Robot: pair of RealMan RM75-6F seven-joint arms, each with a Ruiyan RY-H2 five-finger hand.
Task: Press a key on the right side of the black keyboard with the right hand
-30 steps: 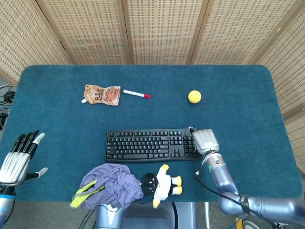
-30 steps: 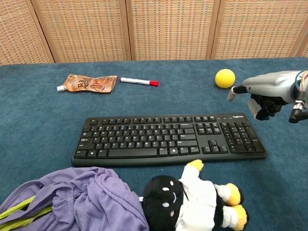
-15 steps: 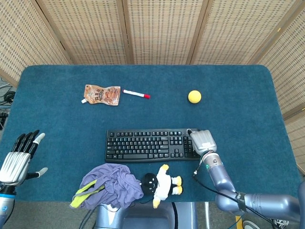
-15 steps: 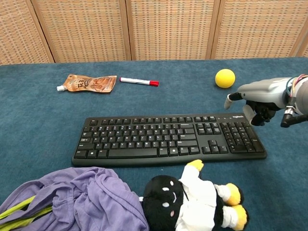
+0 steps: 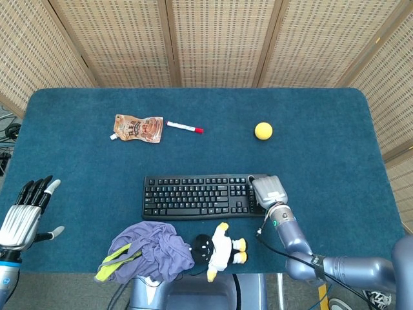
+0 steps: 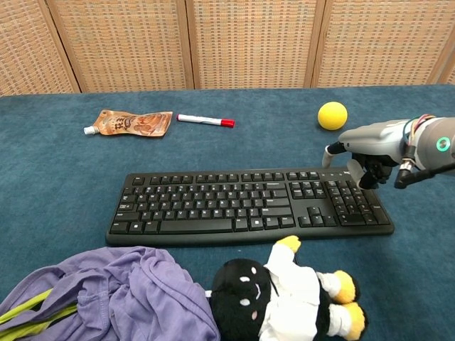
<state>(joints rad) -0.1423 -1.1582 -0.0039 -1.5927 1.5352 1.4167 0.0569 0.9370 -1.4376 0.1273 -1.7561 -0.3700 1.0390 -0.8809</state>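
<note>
The black keyboard lies across the middle of the blue table. My right hand hovers over the keyboard's right end, above the number pad, palm down. Its dark fingers are curled under the palm and its index finger sticks out to the left. The fingers hang close over the top right keys; I cannot tell whether they touch. My left hand stands at the table's near left edge, far from the keyboard, fingers spread and holding nothing.
A yellow ball lies behind the keyboard's right end. A red-capped marker and a brown pouch lie at the back left. A purple cloth and a plush toy sit just in front of the keyboard.
My right hand has moved left and down, from beside the keyboard's right end to over the number pad. The left hand has stayed still.
</note>
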